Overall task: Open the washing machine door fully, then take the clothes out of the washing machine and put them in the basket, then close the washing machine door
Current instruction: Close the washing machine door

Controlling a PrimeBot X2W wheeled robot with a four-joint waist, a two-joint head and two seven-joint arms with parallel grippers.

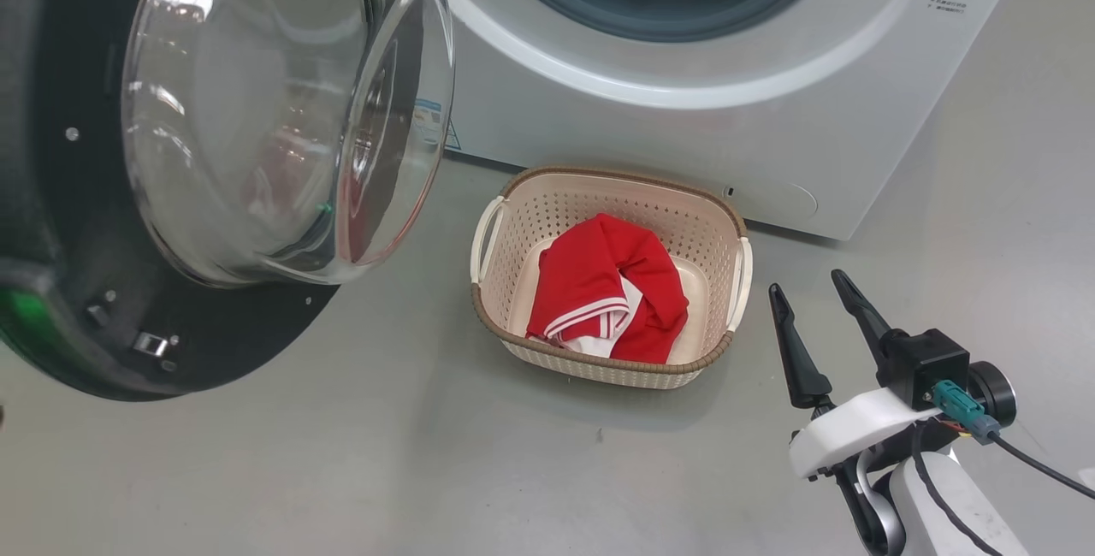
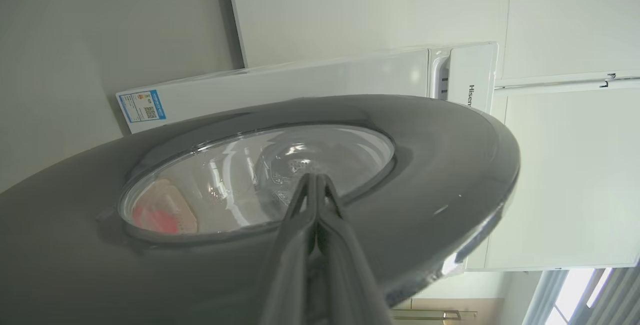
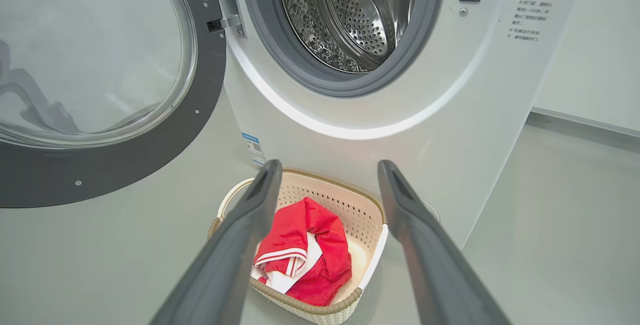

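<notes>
Your right pincer is gaping wide lower right, left pincer is sitting shut beside the glossy black round door.

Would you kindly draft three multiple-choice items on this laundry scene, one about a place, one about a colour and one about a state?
1. Where do the clothes lie?
A. in the drum
B. in the basket
C. on the floor

2. What colour is the basket's rim?
A. brown
B. blue
C. black

3. How does the right hand stand?
A. open, holding nothing
B. shut on the clothes
C. shut on the door

Answers:
1 B, the red garments sit inside the basket's perforated walls.
2 A, a brown woven-look band runs round its top.
3 A, it is spread wide with nothing in it.
</notes>
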